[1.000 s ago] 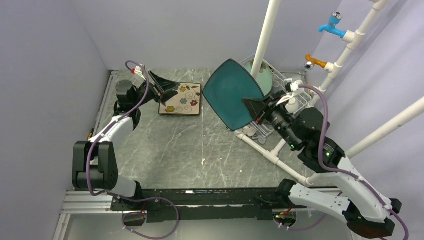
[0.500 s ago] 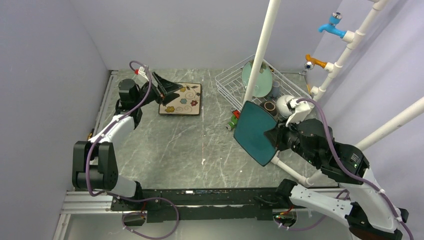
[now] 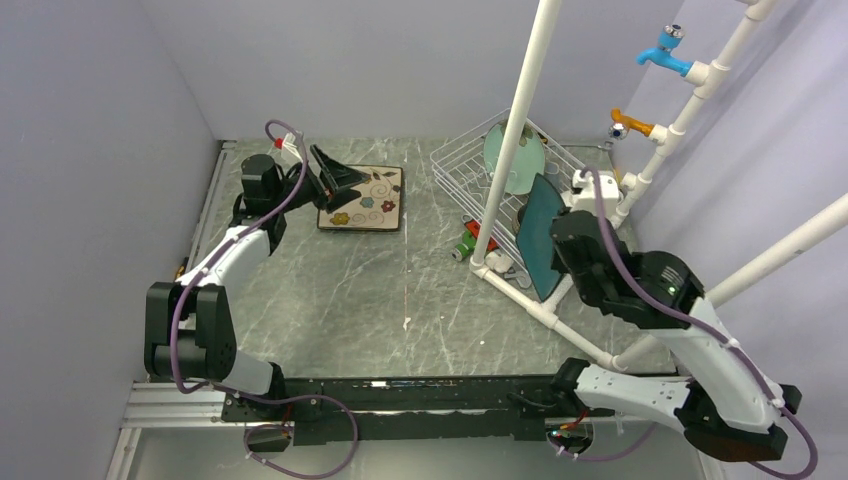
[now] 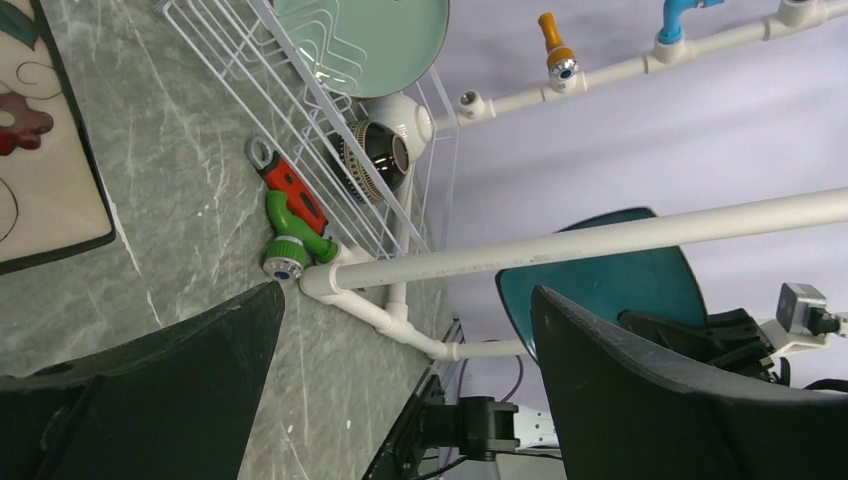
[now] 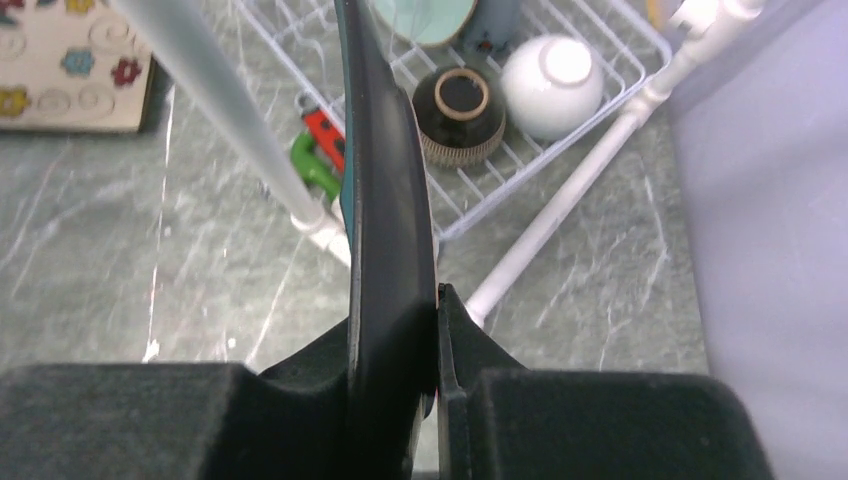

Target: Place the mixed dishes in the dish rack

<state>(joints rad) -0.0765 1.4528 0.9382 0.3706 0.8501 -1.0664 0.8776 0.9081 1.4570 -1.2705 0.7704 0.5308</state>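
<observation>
The right gripper [image 5: 395, 335] pinches the teal square plate [image 5: 385, 200] by its near rim, one finger pressed to each face; half a second ago the plate showed its broad face to the top camera in front of the rack, and now it stands edge-on and upright. It rises from the fingers towards the near end of the dish rack [image 3: 455, 165]; whether it touches the wires cannot be told.

Past the plate's far edge lie a brown glazed bowl [image 5: 460, 115] and a white bowl [image 5: 555, 70] side by side on the thin bars; behind them stands the mint-green round plate [image 3: 510, 160]. Left of the fingers an upright of the white pipe frame [image 3: 515, 120] rises just beside the plate; small red and green items [image 5: 320, 150] lie at its foot on the grey marbled table [image 3: 350, 290].

The left gripper [image 4: 407, 292] has barely moved; its dark fingers are spread wide on nothing, above the edge of the cream square plate with flowers [image 3: 365, 200], which lies flat, well apart from the rack.
</observation>
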